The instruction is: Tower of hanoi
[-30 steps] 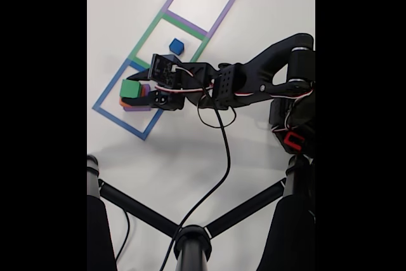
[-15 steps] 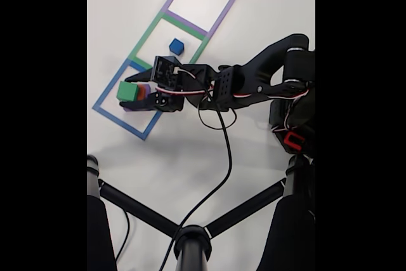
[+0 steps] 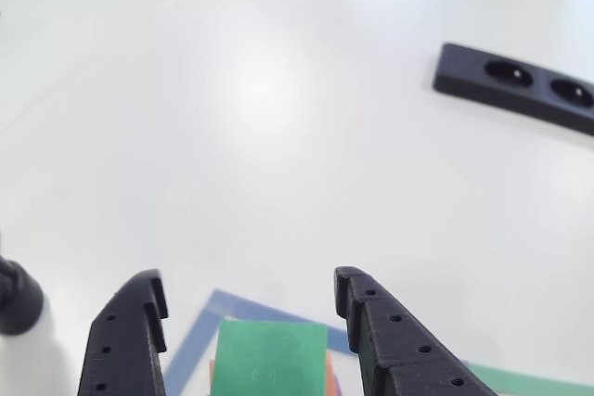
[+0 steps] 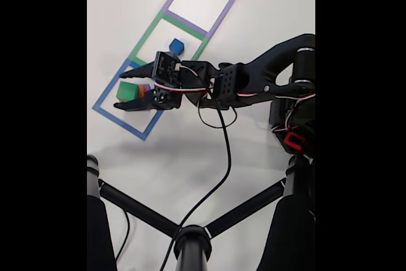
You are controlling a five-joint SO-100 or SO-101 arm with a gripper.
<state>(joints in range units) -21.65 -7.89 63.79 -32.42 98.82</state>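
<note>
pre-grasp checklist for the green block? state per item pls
1. Gripper open: ok, the jaws are spread.
2. Green block between the fingers: ok, a gap shows on each side.
3. Block contacted: not ok, neither finger touches it.
4. Stack under the green block: ok; an orange block and a purple block peek out.
5. Blue cube sits in the green-outlined square, apart from the jaws: ok.
6. Purple-outlined square free: ok.

White table [image 4: 190, 150]: three taped squares [image 4: 166, 46], blue cube [image 4: 176, 46], power strip [image 3: 515, 83], stacked blocks [image 4: 130, 93].
</note>
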